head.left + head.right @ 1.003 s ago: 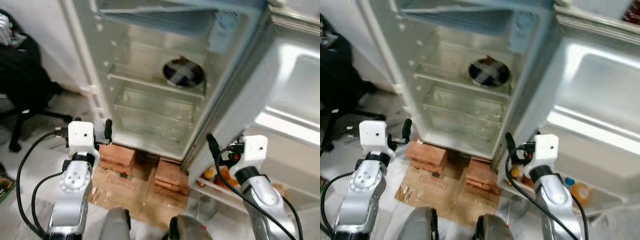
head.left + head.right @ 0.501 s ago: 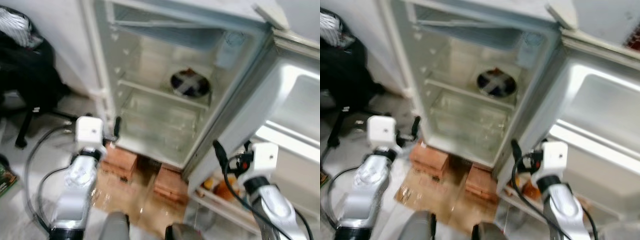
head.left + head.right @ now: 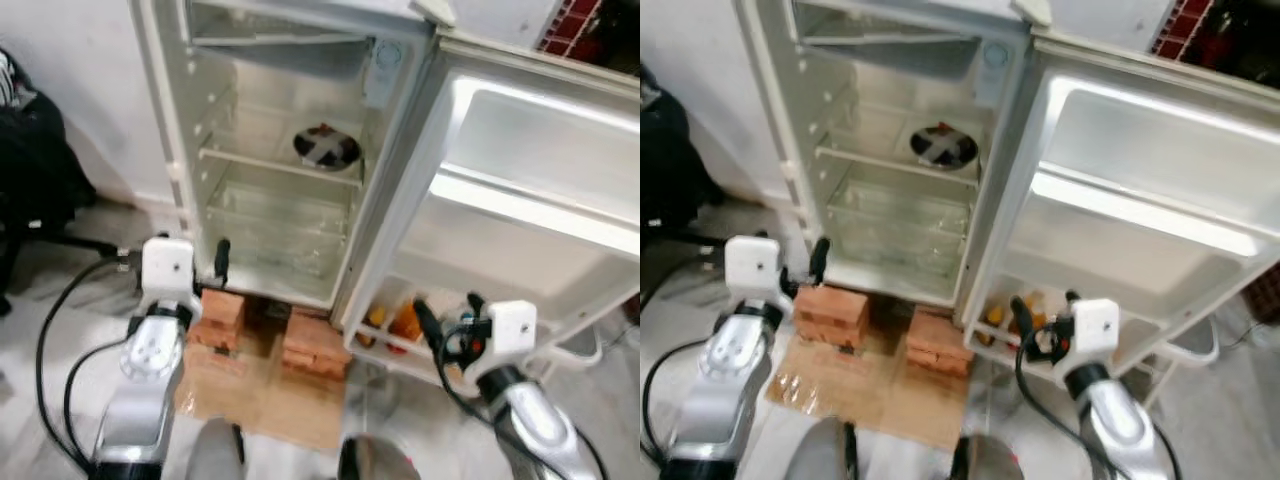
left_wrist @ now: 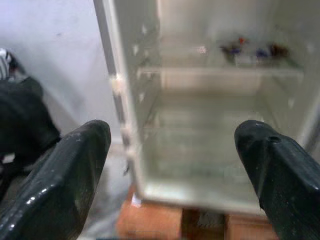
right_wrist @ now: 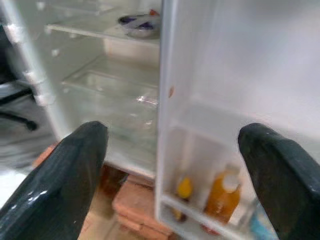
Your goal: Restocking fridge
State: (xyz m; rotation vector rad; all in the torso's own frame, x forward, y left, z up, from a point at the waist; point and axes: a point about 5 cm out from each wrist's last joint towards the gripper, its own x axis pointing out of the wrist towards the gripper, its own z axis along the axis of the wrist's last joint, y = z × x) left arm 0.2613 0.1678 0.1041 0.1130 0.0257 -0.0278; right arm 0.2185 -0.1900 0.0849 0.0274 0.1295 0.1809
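Left gripper (image 4: 170, 165) hovering near fridge (image 3: 180, 120) left wall, fingers spread wide, holding nothing. Fridge standing open on bricks (image 3: 310, 345); bowl (image 3: 325, 148) sitting on far shelf. Door (image 3: 520, 200) swinging right, bottles (image 5: 222, 197) resting in low rack. Right gripper (image 5: 170, 165) facing door edge, fingers wide apart, gripping nothing.
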